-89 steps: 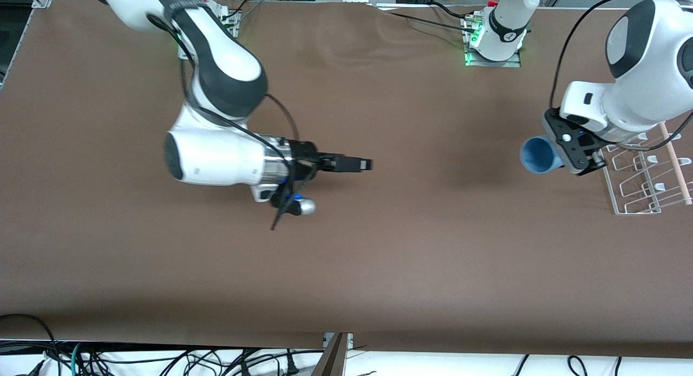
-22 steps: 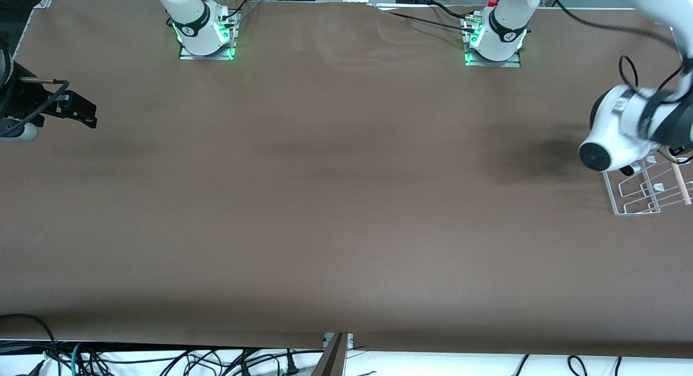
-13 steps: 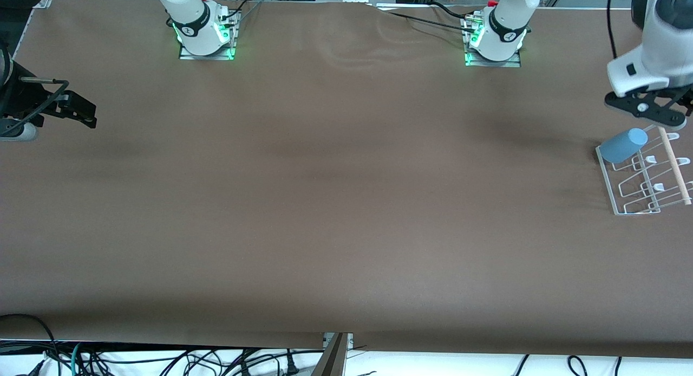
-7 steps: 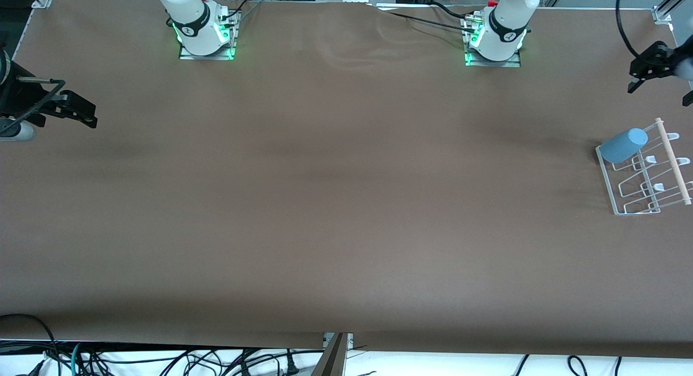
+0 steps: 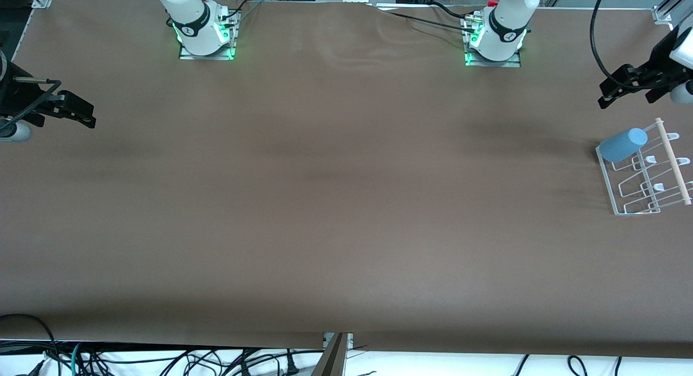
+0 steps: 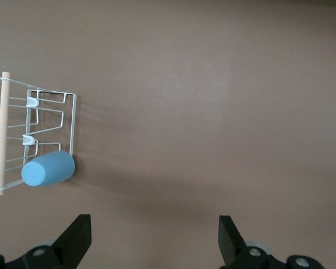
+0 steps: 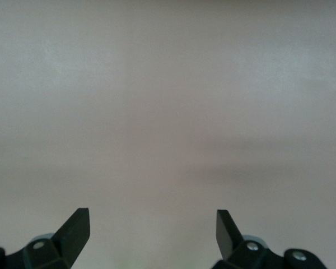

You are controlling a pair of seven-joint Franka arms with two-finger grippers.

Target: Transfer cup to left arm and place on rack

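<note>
Cup point(image 5: 622, 144) lying tilted on rack point(image 5: 644, 186), left gripper point(image 6: 154, 238) and right gripper point(image 7: 152, 230) spread apart, empty

No legible text, label, brand or number on anything in view.

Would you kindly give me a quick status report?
Left gripper open, empty, near the rack. Right gripper open, waiting at its table end. Cup resting on rack. Nothing in the way.

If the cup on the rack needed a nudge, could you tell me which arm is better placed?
Left, probably. The left gripper hangs open near the rack and cup; the right gripper waits open at the table's right-arm end.
</note>
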